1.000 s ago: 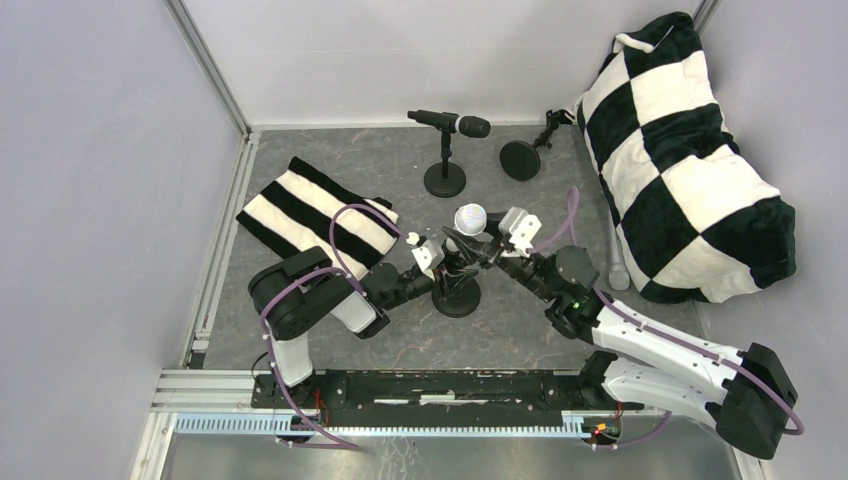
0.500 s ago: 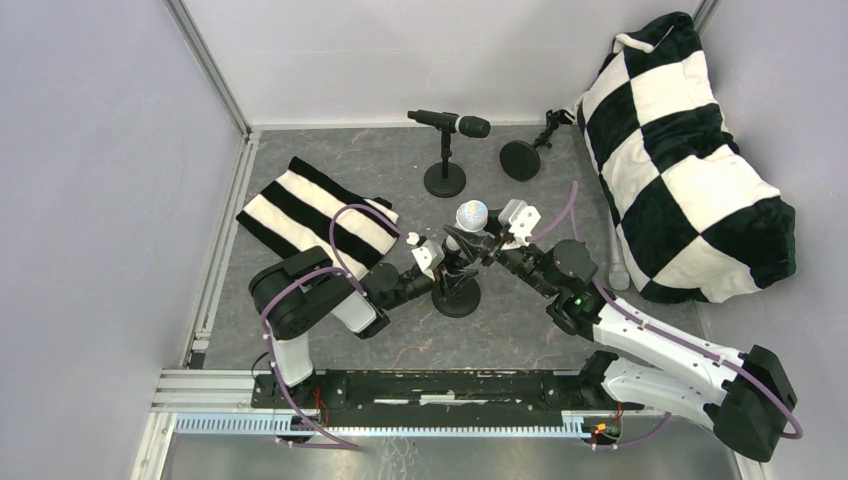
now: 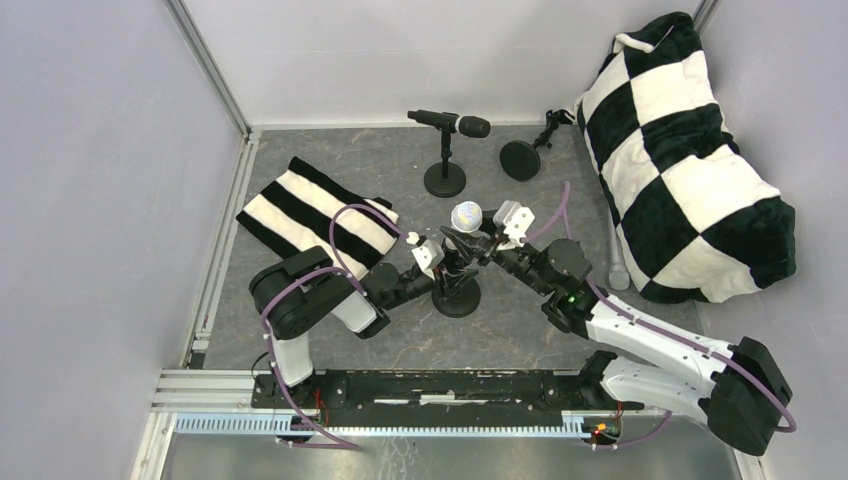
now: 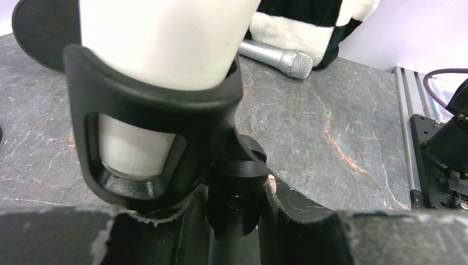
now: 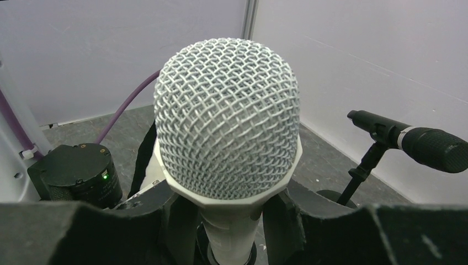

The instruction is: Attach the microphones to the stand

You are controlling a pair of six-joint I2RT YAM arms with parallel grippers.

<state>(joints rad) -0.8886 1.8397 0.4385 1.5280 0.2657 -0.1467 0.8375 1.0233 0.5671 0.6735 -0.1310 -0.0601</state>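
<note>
The white microphone point(image 3: 466, 215) stands head up in the black clip point(image 4: 154, 110) of the middle stand point(image 3: 457, 297). My right gripper point(image 5: 229, 221) is shut on its white body just below the mesh head point(image 5: 227, 116). My left gripper point(image 4: 237, 204) is shut on the stand's black swivel joint under the clip. At the back, the black microphone point(image 3: 450, 122) sits in its own stand. The silver-grey microphone point(image 3: 617, 262) lies on the floor against the pillow, also visible in the left wrist view as the silver-grey microphone point(image 4: 276, 55).
A third stand point(image 3: 520, 160) lies tipped over at the back right. A large black-and-white checkered pillow point(image 3: 690, 160) fills the right side. A striped cloth point(image 3: 315, 215) lies behind my left arm. Grey walls enclose the marbled floor.
My right gripper and the white microphone's head have shifted slightly left. The left gripper has stayed on the stand.
</note>
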